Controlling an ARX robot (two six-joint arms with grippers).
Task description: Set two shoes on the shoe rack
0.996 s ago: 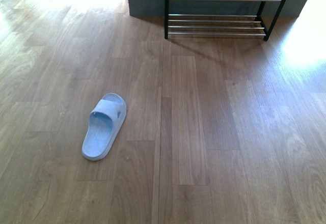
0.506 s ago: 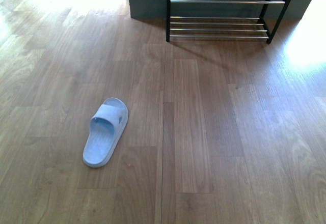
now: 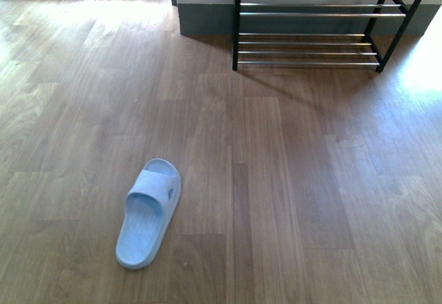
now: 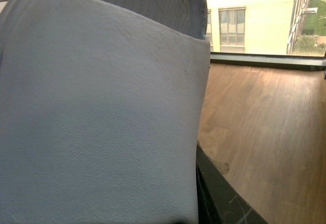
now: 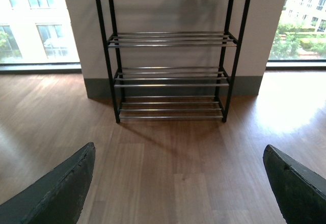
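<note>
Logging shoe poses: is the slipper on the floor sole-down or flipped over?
Sole-down: the slipper shows its strap and footbed facing up.

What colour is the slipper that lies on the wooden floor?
The slipper is plain pale blue; the front view shows it best.

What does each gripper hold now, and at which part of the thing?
The left gripper seems to hold a pale blue rubber slide slipper; where it grips is hidden. The right gripper is open and holds nothing.
</note>
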